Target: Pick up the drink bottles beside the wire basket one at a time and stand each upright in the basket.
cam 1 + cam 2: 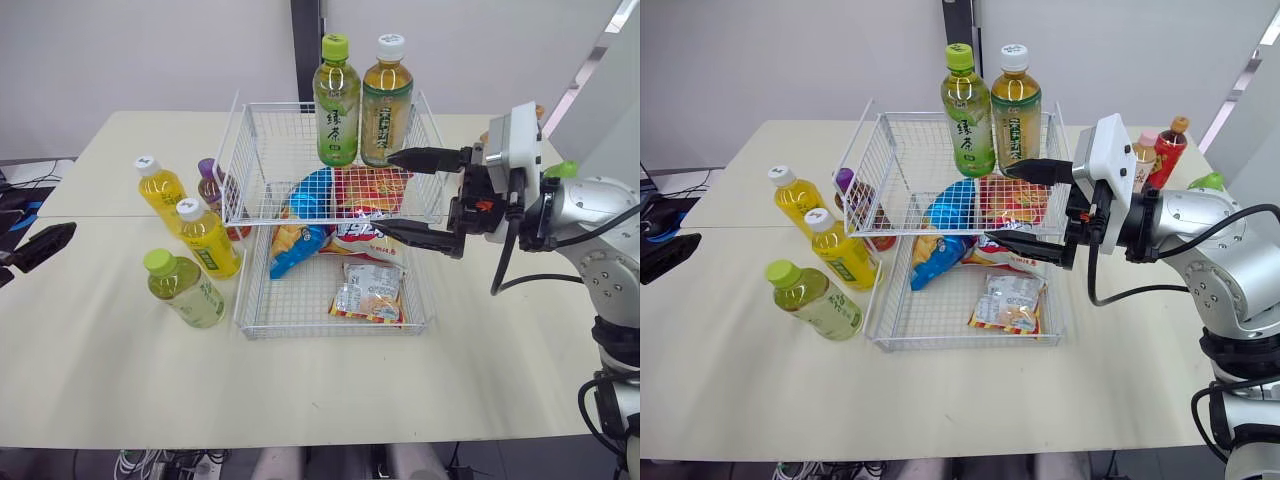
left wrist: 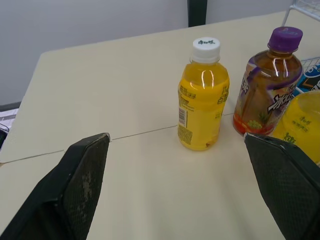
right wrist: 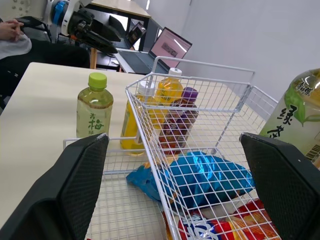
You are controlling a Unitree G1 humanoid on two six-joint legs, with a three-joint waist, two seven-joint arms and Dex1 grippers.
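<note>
- On the pale table sits the wire basket, snack packets covering its floor.
- Right gripper reaches in from 3 o'clock, fingers spread wide, empty.
- Left gripper hangs far out at 9 o'clock, fingers apart, empty.
- Two tea bottles stand upright at the basket's 12 o'clock side.
- Four bottles stand outside at 9 o'clock, just beside the wire wall.

Head stereo overlooks basket; wrists near.
</note>
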